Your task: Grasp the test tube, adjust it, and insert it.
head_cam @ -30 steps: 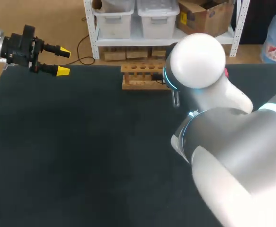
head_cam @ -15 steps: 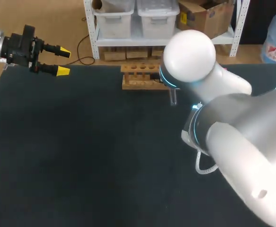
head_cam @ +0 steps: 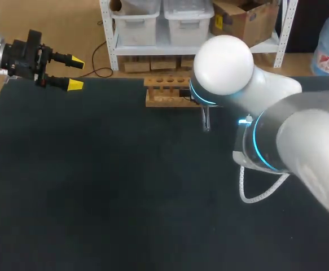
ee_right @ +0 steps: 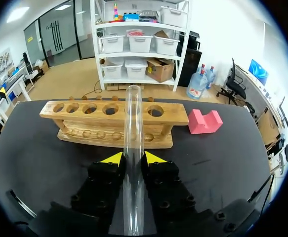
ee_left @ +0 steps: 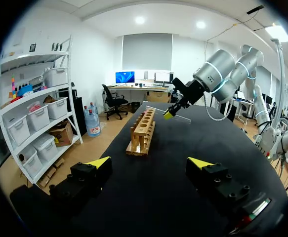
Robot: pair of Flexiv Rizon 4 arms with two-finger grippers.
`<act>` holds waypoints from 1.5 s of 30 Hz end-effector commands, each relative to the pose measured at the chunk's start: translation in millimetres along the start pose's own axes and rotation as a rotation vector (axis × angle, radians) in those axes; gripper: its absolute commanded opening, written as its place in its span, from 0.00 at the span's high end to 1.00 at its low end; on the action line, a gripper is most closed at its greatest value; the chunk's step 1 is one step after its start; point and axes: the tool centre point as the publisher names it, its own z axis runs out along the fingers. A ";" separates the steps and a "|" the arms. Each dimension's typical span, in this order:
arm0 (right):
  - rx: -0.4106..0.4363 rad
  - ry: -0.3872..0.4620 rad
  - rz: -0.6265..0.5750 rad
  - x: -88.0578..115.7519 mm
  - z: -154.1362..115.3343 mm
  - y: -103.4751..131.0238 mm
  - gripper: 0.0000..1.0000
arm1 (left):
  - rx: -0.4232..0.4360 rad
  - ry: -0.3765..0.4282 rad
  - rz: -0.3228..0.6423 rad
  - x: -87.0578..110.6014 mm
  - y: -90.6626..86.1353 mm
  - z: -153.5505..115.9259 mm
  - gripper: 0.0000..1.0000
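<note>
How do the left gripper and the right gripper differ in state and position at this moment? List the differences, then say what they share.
1. The left gripper is open and empty; the right gripper is shut on the test tube.
2. The left gripper is well away from the wooden rack, off to its left; the right gripper is close to the rack, facing its row of holes.

Shared: each has two fingers with yellow tips.

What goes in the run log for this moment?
right gripper: shut on test tube, near wooden rack, not inserted | left gripper: open, far from rack | pink block: beside rack
</note>
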 end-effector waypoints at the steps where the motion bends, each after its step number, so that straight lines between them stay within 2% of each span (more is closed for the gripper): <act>1: -0.002 0.030 0.000 -0.8 3.7 0.8 1.00 | -0.009 0.000 0.002 0.3 -3.5 0.3 0.00; 30: -0.032 0.191 -0.056 6.1 11.8 3.0 1.00 | -0.009 0.000 0.002 0.3 -3.5 0.3 0.00; 39: -0.027 0.183 -0.049 6.0 9.4 0.4 1.00 | -0.009 0.000 0.002 0.3 -3.5 0.3 0.00; 45: -0.036 0.121 -0.029 -1.4 -14.9 -7.0 1.00 | -0.009 0.000 0.002 0.3 -3.5 0.3 0.00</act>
